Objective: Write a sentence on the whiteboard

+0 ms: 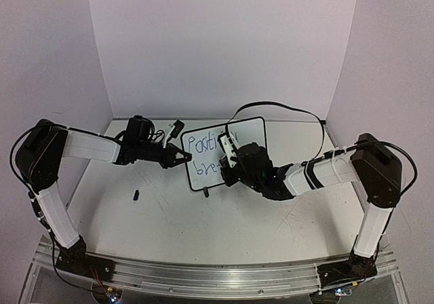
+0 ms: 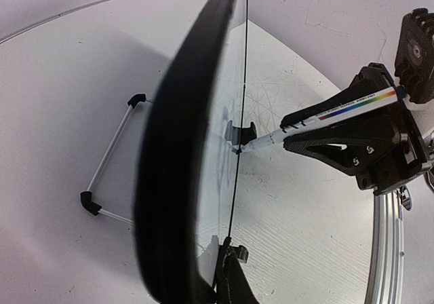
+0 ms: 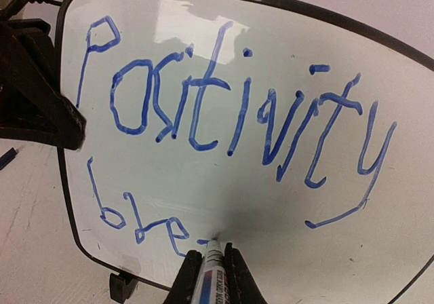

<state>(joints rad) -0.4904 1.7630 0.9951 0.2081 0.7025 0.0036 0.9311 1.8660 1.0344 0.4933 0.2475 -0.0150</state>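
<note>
The whiteboard [image 1: 247, 129] stands on the table [image 1: 169, 216], the left gripper [image 1: 182, 157] pinching its edge and the right gripper [image 3: 209, 267] clamped on the marker [image 3: 211, 255] — the sentence [image 3: 230, 110] reads "Positivity bre" so far, with the rest not yet written.

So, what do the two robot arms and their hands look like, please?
Both the left arm and the right arm have white tube-shaped links between bulky black joints. Thin black cables run along them, and one long cable arcs behind the right arm. The left hand and the right hand are black, each with two angular fingers.
</note>
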